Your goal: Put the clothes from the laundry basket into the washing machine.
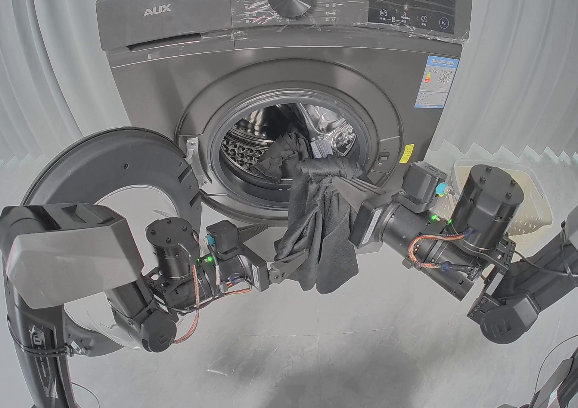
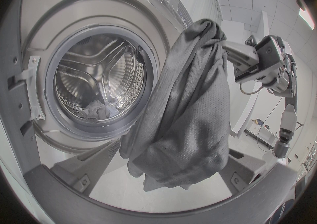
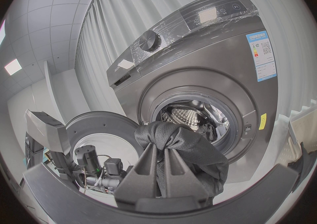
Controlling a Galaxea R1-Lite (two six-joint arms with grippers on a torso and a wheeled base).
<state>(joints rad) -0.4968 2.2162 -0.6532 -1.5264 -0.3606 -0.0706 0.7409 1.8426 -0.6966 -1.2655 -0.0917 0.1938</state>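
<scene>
Dark grey knitted garment (image 1: 319,222): hangs before the round opening of the grey front-loading washing machine (image 1: 180,90), long axis vertical. Its bunched top end is level with the opening's lower rim and its loose end points at the floor below the machine's front.

Right gripper (image 3: 159,150): clamped on the garment's top bunch, directly in front of the opening.

Left gripper (image 1: 274,249): jaws spread wide, low before the machine's front, below the opening. The garment's lower part hangs between the spread fingers. Contact with the cloth cannot be confirmed.

Small crumpled grey cloth (image 2: 95,110): lies at the bottom of the machine's drum. In the head view the garment's folds overlap the opening, so where it ends against the dark cloth inside is hard to separate.

Round machine door (image 1: 114,168): swung fully open to the machine's left.

Cream perforated plastic laundry basket (image 1: 536,210): stands right of the machine, largely covered by the right arm; contents not discernible.
</scene>
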